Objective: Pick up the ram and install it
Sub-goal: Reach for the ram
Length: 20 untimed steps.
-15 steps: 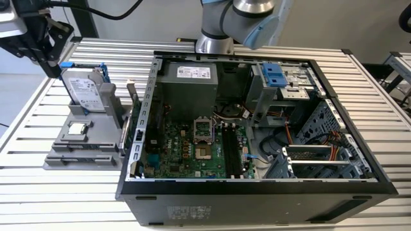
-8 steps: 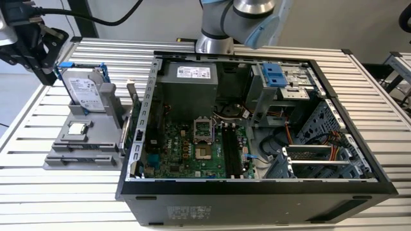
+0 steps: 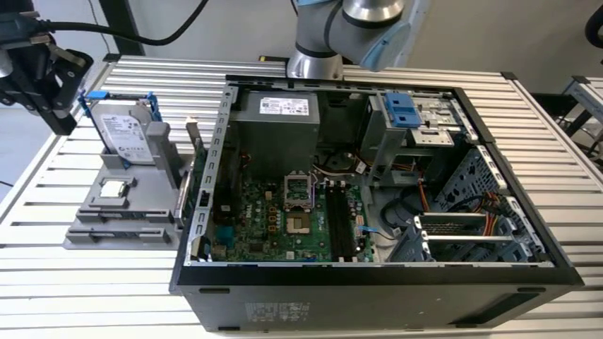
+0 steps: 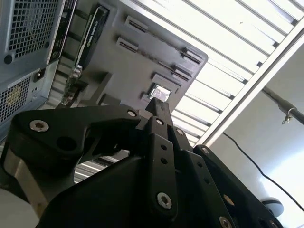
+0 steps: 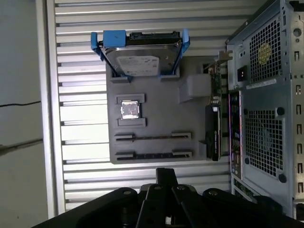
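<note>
Gripper: the black two-finger gripper (image 3: 61, 120) hangs high at the exterior view's far left, above the far end of the parts tray. In both wrist views its fingertips (image 5: 166, 174) look drawn together (image 4: 159, 106), with nothing seen between them.

Ram: the ram (image 5: 154, 155) appears as a thin dark strip, edge-on, in the tray's outermost slot, the one farthest from the hard drive. It is too thin for its chips to be made out. It is well apart from the gripper.

Tray: a grey parts tray (image 3: 94, 241) lies flat on the table, just beside the computer case's open edge.

Hard drive: the silver hard drive (image 3: 123, 131) stands upright in blue rails at the tray's far end.

Processor: a small square processor (image 5: 129, 109) sits in its pocket between the hard drive and the two long slots.

Expansion card: a dark expansion card (image 5: 213, 128) stands on edge along the tray's side nearest the case, close to the case wall.

Case: the black computer case (image 3: 377, 289) lies on its side with its panel off, the rim open all round.

Motherboard: the green motherboard (image 3: 273, 212) faces up, with long black memory slots (image 3: 332, 219) near its middle and open air above them. Drive cages and cables crowd the exterior view's right.

Table: the slatted aluminium table (image 3: 75, 282) shows bare strips around the tray's outer edges.

Arm: the robot arm (image 3: 368, 28) rises behind the case's far edge.
</note>
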Tool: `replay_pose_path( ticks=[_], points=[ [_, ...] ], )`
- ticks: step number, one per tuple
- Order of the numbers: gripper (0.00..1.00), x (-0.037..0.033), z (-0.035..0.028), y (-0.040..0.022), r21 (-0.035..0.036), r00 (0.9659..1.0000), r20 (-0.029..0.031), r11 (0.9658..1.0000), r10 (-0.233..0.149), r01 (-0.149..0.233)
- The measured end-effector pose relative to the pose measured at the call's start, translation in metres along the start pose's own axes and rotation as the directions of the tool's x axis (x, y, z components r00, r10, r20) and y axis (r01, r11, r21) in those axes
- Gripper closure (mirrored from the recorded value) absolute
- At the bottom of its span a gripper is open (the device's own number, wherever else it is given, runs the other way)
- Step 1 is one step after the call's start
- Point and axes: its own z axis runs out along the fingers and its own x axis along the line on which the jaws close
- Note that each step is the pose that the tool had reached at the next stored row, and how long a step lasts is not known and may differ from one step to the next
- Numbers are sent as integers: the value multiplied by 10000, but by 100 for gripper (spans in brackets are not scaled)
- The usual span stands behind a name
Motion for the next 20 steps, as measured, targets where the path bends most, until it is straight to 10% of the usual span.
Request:
replay_pose_path(
  ticks=[20],
  points=[
    [100,13,-3,-66,-11,9987,-24,9987,-512,512]
  ],
)
